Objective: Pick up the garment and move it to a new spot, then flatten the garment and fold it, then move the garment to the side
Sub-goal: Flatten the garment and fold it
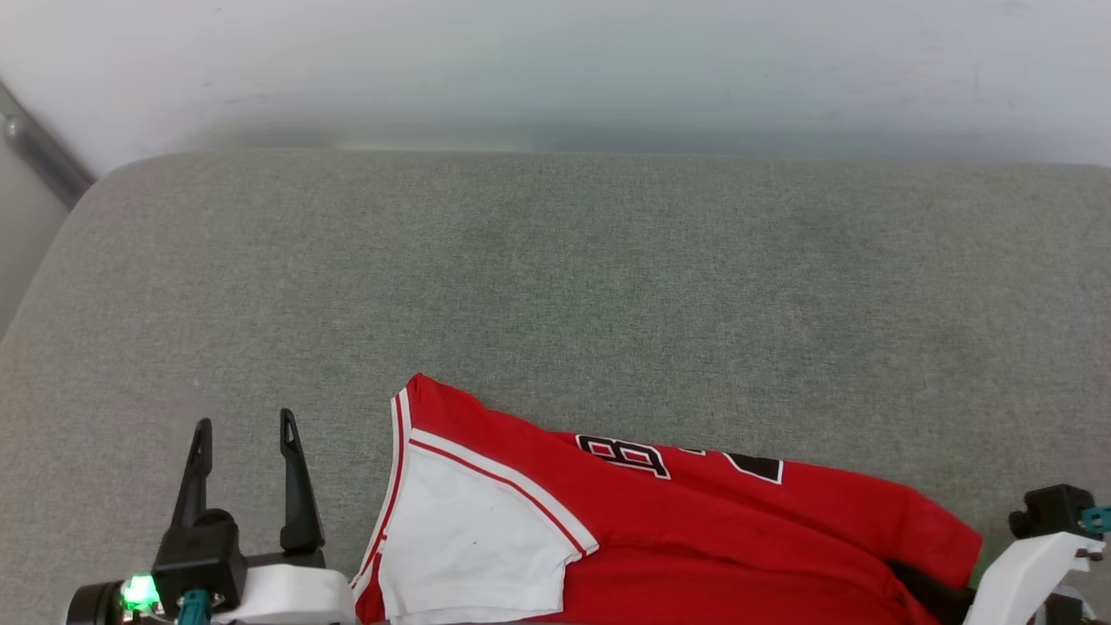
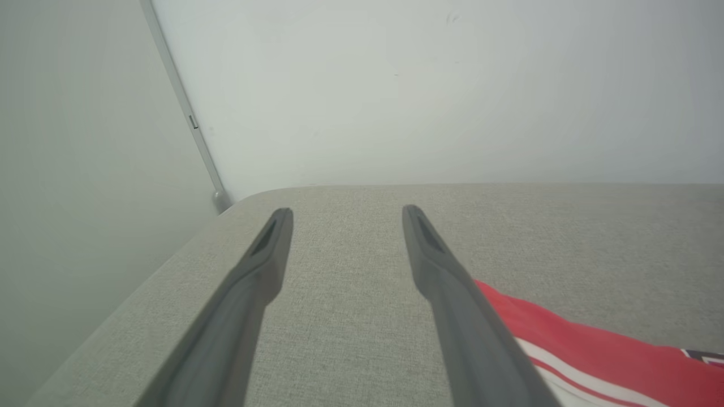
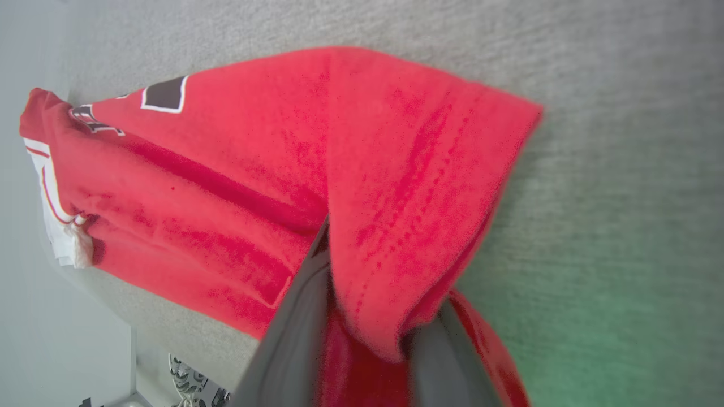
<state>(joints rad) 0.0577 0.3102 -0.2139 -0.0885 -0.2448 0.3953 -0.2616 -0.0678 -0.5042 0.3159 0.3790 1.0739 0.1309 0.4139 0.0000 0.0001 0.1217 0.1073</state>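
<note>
The garment (image 1: pixel 694 521) is a red jersey with a white sleeve and black white-outlined print, lying crumpled along the near edge of the grey cushion (image 1: pixel 555 286). In the right wrist view my right gripper (image 3: pixel 362 271) is shut on a red fold of the garment (image 3: pixel 226 186), and cloth drapes over its fingers (image 3: pixel 300 328). In the head view the right wrist (image 1: pixel 1055 512) stands at the garment's right end. To the left of the white sleeve, my left gripper (image 1: pixel 246 423) hovers open and empty. Its fingers (image 2: pixel 249 294) frame bare cushion, with the garment (image 2: pixel 594 350) at the lower right.
A pale wall (image 1: pixel 555 69) runs behind the cushion's far edge. At the far left corner a metal pole (image 1: pixel 43 152) slants upward. The cushion's rounded left edge (image 2: pixel 169 265) drops off near my left gripper. A patterned object (image 3: pixel 192 384) lies on the floor below the near edge.
</note>
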